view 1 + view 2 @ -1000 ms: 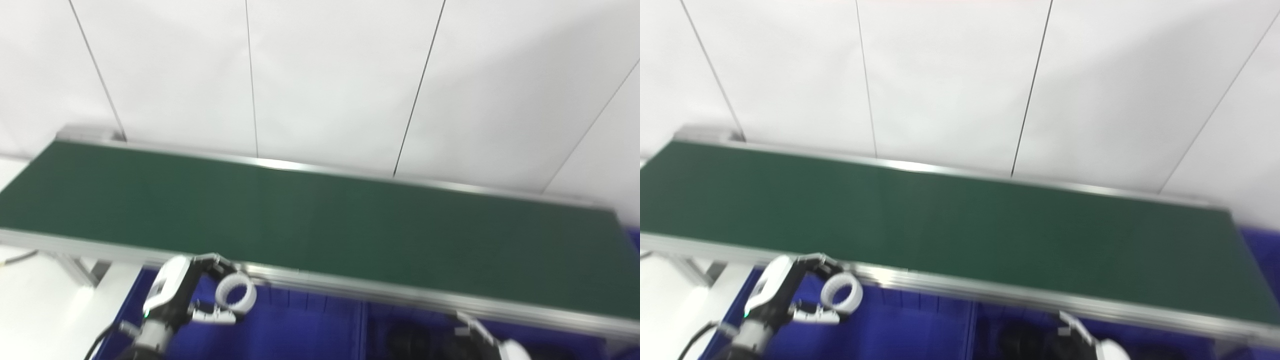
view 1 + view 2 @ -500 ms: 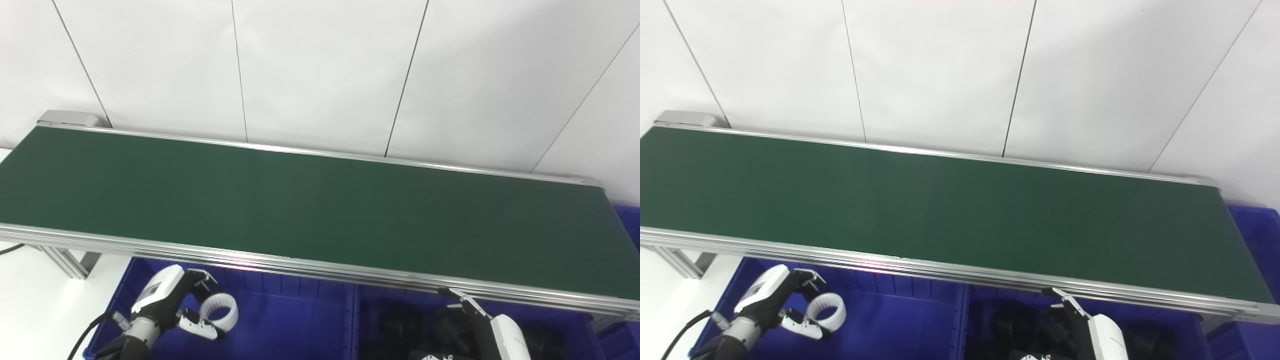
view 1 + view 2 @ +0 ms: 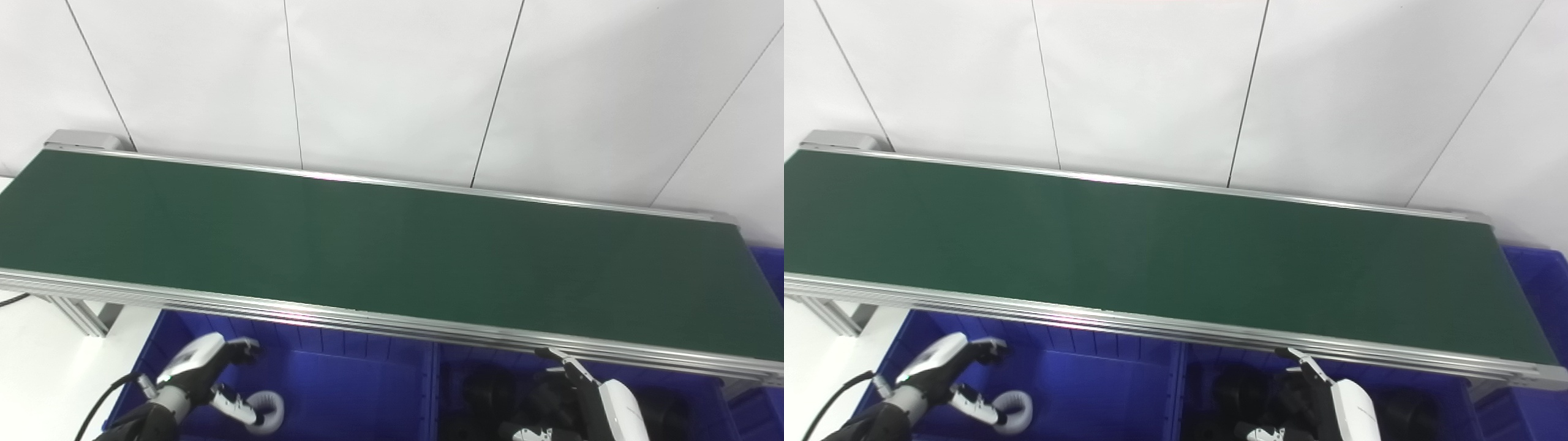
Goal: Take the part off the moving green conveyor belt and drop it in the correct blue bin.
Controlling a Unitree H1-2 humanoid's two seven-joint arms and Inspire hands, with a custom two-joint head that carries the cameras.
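The green conveyor belt point(image 3: 367, 245) runs across the view with no part on it. My left hand point(image 3: 205, 376) hangs inside the left blue bin point(image 3: 361, 398), open, with fingers point(image 3: 245, 352) raised and thumb held low. A white ring point(image 3: 267, 413) sits just past the thumb tip, low in that bin and out from between the fingers. My right hand point(image 3: 591, 401) hovers at the bottom edge over the right blue bin point(image 3: 450, 380). Its fingers are spread and hold nothing, and the picture edge cuts part of it off.
Several black parts point(image 3: 490, 392) lie in the right bin. A third blue bin point(image 3: 1540, 282) stands past the belt's right end. The belt's aluminium front rail point(image 3: 367, 321) overhangs the bins' far side. A white wall stands behind, and white floor point(image 3: 37, 361) lies at left.
My left hand has sunk lower into the left bin and spread its fingers. The white ring has left its grip and dropped. The camera shifted early on. The right hand hardly moved.
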